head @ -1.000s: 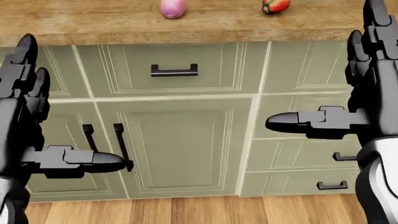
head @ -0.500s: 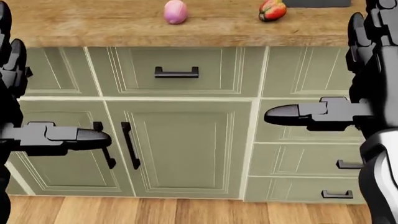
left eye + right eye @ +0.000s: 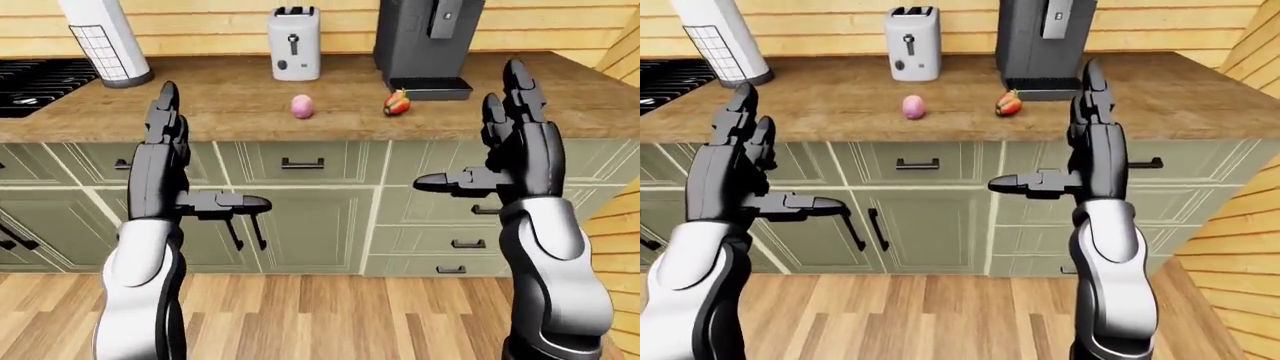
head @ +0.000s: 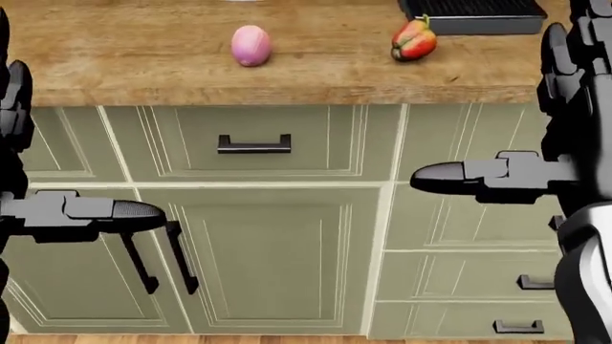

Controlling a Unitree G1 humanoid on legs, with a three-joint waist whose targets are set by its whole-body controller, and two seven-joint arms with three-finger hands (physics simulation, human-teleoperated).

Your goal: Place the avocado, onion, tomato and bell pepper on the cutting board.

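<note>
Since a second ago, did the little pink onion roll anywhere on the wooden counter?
No. The pink onion keeps its spacing from the red bell pepper; the whole head view shifted because the camera moved.

Onion (image 4: 252, 45): pink
Pepper (image 4: 414, 41): red — green patches
Cabinets (image 4: 278, 258): sage green — black handles
Counter (image 4: 124, 50): brown wood grain
Toaster (image 3: 294, 43): white
Hands (image 3: 165, 150): black

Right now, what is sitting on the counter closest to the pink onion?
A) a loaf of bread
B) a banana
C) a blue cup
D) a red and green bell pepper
D: in the head view the bell pepper lies on the wooden counter to the right of the onion, apart from it; no banana, cup or bread shows in any view.
</note>
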